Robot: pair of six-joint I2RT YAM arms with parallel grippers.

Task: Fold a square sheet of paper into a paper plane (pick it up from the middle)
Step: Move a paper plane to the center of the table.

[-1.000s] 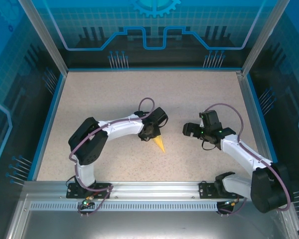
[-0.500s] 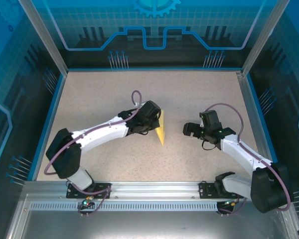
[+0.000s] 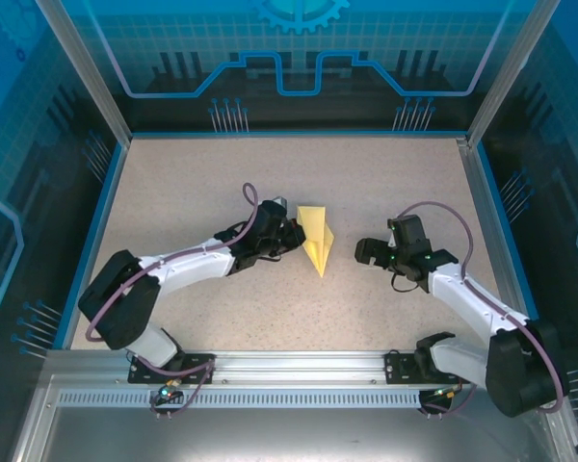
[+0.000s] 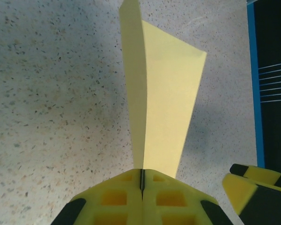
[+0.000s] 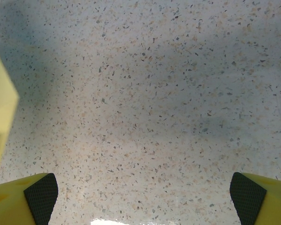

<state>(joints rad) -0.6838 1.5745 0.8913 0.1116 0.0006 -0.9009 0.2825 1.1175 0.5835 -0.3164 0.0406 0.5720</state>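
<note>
Now: speckled table (image 3: 193, 192), work sits mid-field. Clenched left tool (image 4: 142, 180) pinches the paper plane (image 3: 318, 241) by its centre fold, between both arms. Wide, released right tool (image 3: 368, 252) waits just beside, not touching. Risks, as judged: the thin pinch slips or twists, the folds spring apart, or a closing right tool crumples a wing.

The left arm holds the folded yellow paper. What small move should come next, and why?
Probably the right gripper should ease left toward the paper plane and take its free wing. The left gripper is shut on the plane's near end, while the right jaws stand wide open beside it, not touching the paper.
</note>
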